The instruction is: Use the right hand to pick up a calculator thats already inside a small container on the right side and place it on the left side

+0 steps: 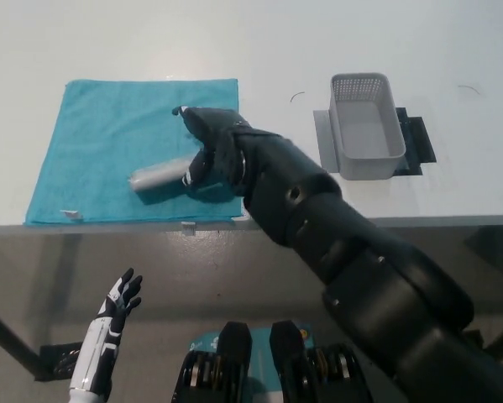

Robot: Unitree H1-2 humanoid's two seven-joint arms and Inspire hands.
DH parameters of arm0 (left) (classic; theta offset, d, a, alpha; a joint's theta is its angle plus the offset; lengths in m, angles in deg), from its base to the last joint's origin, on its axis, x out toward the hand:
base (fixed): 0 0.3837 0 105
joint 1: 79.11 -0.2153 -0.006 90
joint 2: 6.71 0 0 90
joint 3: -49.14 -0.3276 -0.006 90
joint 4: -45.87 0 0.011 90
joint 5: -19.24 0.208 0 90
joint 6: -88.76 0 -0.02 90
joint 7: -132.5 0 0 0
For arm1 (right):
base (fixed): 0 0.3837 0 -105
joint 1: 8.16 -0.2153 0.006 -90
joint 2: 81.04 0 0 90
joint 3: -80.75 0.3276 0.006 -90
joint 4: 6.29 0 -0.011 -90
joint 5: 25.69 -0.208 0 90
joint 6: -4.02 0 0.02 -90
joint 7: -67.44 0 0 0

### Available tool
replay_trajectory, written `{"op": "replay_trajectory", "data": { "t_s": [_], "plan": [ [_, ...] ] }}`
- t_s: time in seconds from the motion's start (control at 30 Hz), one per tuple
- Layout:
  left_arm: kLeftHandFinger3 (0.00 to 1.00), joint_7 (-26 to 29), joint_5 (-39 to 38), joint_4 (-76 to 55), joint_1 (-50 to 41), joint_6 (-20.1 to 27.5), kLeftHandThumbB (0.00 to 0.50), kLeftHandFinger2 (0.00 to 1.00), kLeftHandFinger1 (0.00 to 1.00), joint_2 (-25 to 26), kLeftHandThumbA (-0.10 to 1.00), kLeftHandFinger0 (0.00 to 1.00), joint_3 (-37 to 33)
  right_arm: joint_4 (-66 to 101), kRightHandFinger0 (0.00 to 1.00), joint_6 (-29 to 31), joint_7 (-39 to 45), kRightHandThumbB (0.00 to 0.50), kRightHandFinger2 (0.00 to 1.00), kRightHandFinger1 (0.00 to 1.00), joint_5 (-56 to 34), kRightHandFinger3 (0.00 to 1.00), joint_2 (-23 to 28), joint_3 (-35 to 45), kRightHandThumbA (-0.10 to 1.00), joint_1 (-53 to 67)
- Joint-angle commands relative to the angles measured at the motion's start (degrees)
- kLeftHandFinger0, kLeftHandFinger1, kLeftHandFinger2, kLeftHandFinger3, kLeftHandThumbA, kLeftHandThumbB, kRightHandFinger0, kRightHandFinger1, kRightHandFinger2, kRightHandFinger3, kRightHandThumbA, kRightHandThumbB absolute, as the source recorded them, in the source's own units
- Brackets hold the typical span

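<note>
The grey calculator (157, 177) lies on the teal towel (91, 143) at the table's left, near the towel's front edge, and looks tipped onto its long side. My black right hand (207, 143) is right next to its right end, which is hidden behind the hand. The hand is turned on its side and open, with fingers stretched to the left over the towel and the thumb down by the calculator. The small grey container (366, 126) stands empty at the right. My white left hand (110, 332) rests open below the table's front edge at the lower left.
The container stands on a dark mat (417, 138). The table's front edge (108, 225) runs just below the towel. A small white tag (70, 215) sits at the towel's front left corner.
</note>
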Motion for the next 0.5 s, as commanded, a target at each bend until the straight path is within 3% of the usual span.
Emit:
{"op": "replay_trajectory", "data": {
  "t_s": [0.0, 0.13, 0.17, 0.23, 0.3, 0.33, 0.37, 0.43, 0.47],
  "plan": [
    [1.00, -0.75, 0.52, -0.68, 0.06, 2.88, 0.003, 1.00, 1.00, 1.17, 1.00, 1.00, -0.38, 31.21, 1.00, -7.26, 49.77, 0.500, 1.00, 1.00, -25.71, 1.00, 7.72, 7.21, 0.66, -12.08],
    [1.00, -0.91, 0.38, -0.51, -0.10, 2.89, 0.000, 1.00, 1.00, 1.13, 1.00, 1.00, -0.49, 58.49, 1.00, -20.37, 54.79, 0.500, 1.00, 1.00, -37.70, 1.00, 14.99, 7.05, 0.67, -6.18],
    [1.00, -0.91, 0.39, -0.45, -0.18, 2.90, 0.000, 1.00, 1.00, 1.07, 1.00, 1.00, -0.55, 62.77, 1.00, -21.81, 55.10, 0.473, 1.00, 1.00, -40.90, 1.00, 16.72, 7.44, 0.64, -5.15],
    [1.00, -0.91, 0.41, -0.39, -0.38, 2.90, 0.000, 1.00, 1.00, 1.07, 1.00, 1.00, -0.60, 73.44, 1.00, -22.20, 54.74, 0.442, 1.00, 1.00, -49.09, 1.00, 22.22, 7.92, 0.68, -2.21],
    [1.00, -0.79, 0.79, -0.38, -0.39, 2.90, 0.001, 1.00, 1.00, 1.17, 1.00, 1.00, -0.63, 81.77, 1.00, -22.20, 52.18, 0.447, 1.00, 1.00, -53.31, 1.00, 26.32, 8.48, 0.73, 0.14],
    [1.00, -0.65, 1.22, -0.36, -0.41, 2.89, 0.007, 1.00, 1.00, 1.18, 1.00, 1.00, -0.60, 86.64, 1.00, -22.20, 50.20, 0.475, 1.00, 1.00, -54.45, 1.00, 28.35, 9.63, 0.81, 1.45],
    [1.00, -0.46, 1.74, -0.44, -0.43, 2.88, 0.001, 1.00, 1.00, 1.17, 1.00, 1.00, -0.60, 91.22, 1.00, -22.20, 47.94, 0.432, 1.00, 1.00, -57.07, 1.00, 29.71, 11.65, 0.79, 3.03],
    [1.00, -0.56, 1.68, -0.49, -0.50, 2.55, 0.007, 1.00, 1.00, 1.16, 1.00, 1.00, -0.63, 97.17, 1.00, -22.20, 41.33, 0.404, 1.00, 1.00, -64.79, 1.00, 33.37, 12.37, 0.73, 5.18],
    [1.00, -0.64, 1.56, -0.38, -0.49, 2.67, 0.001, 1.00, 1.00, 1.20, 1.00, 1.00, -0.66, 100.85, 1.00, -22.20, 38.52, 0.374, 1.00, 1.00, -65.96, 1.00, 33.59, 14.93, 0.78, 7.22]
  ]
}}
